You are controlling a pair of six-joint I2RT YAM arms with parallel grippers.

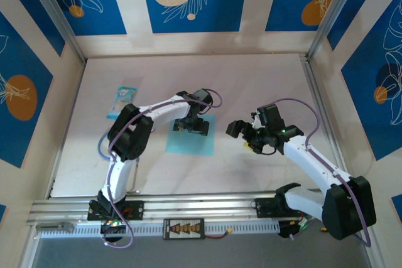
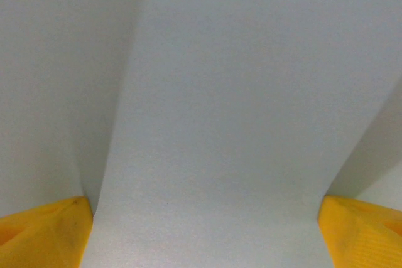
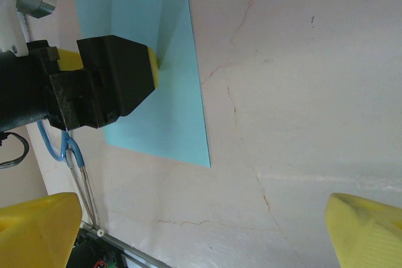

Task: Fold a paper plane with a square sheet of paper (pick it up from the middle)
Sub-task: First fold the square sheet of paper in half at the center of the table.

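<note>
The square sheet of light-blue paper (image 1: pixel 190 141) lies flat on the table near the middle. My left gripper (image 1: pixel 191 124) stands on its far half, pointing down. In the left wrist view the paper (image 2: pixel 226 105) is right in front of the lens and lies flat between the two yellow fingertips (image 2: pixel 44 230), which are wide apart; the left gripper (image 2: pixel 204 240) is open. My right gripper (image 1: pixel 242 131) hovers just right of the sheet, open and holding nothing. In the right wrist view, the paper (image 3: pixel 169 98) lies beyond the right gripper (image 3: pixel 204 233), with the left gripper's black finger (image 3: pixel 110 83) pressed on it.
A small blue-and-white printed packet (image 1: pixel 121 101) lies at the left of the table. A blue cable (image 3: pixel 69 152) runs near the left arm. The aluminium rail (image 1: pixel 201 205) borders the near edge, and panel walls close in the other sides.
</note>
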